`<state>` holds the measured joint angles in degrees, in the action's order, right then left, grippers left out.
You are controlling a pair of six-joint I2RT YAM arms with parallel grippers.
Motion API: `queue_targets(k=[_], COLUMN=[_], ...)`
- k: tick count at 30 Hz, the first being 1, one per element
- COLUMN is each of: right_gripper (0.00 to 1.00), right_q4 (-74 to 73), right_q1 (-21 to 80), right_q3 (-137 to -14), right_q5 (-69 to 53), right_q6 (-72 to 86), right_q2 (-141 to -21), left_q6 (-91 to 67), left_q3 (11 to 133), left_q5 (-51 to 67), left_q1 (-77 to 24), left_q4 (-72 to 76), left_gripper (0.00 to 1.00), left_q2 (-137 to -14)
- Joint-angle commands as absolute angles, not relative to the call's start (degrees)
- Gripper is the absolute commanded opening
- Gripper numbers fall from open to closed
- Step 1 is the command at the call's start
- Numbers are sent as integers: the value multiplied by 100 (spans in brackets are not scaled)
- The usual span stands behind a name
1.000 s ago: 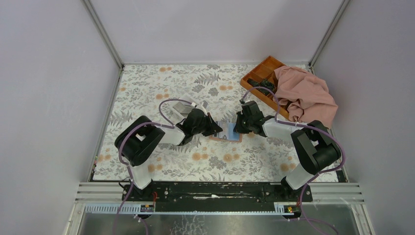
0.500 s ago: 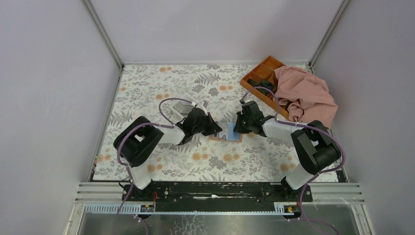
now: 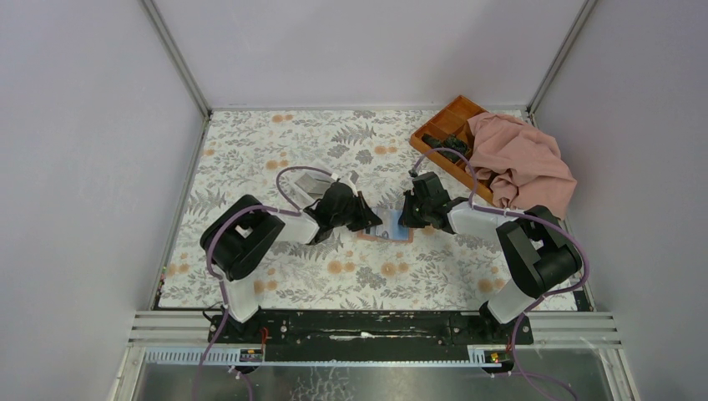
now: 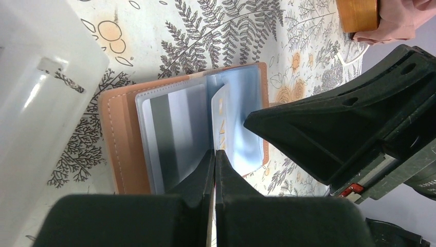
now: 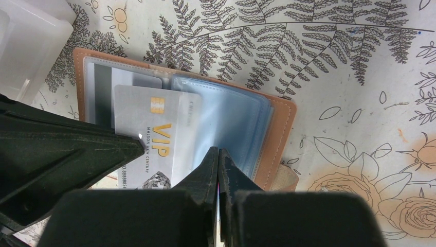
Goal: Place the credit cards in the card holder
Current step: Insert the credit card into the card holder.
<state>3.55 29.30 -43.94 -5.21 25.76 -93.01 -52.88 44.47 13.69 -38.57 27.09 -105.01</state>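
Flowered cloth (image 3: 275, 276) covers the table seen from above, where the card holder (image 3: 386, 230) lies open at the middle, between the left gripper (image 3: 373, 222) and the right gripper (image 3: 405, 220).

From the left wrist, its jaws are seen pressed together with what looks like a thin edge between them, tips over the clear sleeves (image 4: 175, 128).

From the right wrist, jaws are likewise together, and a silver card (image 5: 149, 131) appears partly slipped under a sleeve. It is judged light, stiff and slippery, best pinched at an exposed short edge while the soft sleeves are pinned.
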Motion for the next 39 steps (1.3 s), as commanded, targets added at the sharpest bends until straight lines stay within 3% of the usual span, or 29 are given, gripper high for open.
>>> queue_targets(k=[1,11,16,23,24,30,39], right_gripper=[0,0,0,0,4,12,12], right_q4=[-33,-18,-39,-202,-230,-346,-521], right_q1=[2922,2918,2925,2919,2918,2926,2923], right_q3=[-4268,-4267,-4263,-4330,-4336,-4360,-4442], right_q5=[-474,-494,-492,-392,-365,-272,-189], right_q6=[2547,2565,2562,2550,2549,2549,2548], right_q2=[-9414,-9417,-9387,-9186,-9152,-8917,-8843], left_q6=[-5223,-5350,-5358,-5228,-5207,-5047,-4983], left_q3=[4464,4392,4531,4503,4494,4574,4544], left_q5=[1507,1191,1075,701,641,441,256], left_q1=[-3960,-4166,-4307,-4359,-4359,-4364,-4363], left_q4=[2388,2457,2309,1914,1861,1469,1240], left_gripper=[0,0,25,37,39,43,44], left_q2=[-10802,-11031,-11183,-10896,-10828,-10503,-10174])
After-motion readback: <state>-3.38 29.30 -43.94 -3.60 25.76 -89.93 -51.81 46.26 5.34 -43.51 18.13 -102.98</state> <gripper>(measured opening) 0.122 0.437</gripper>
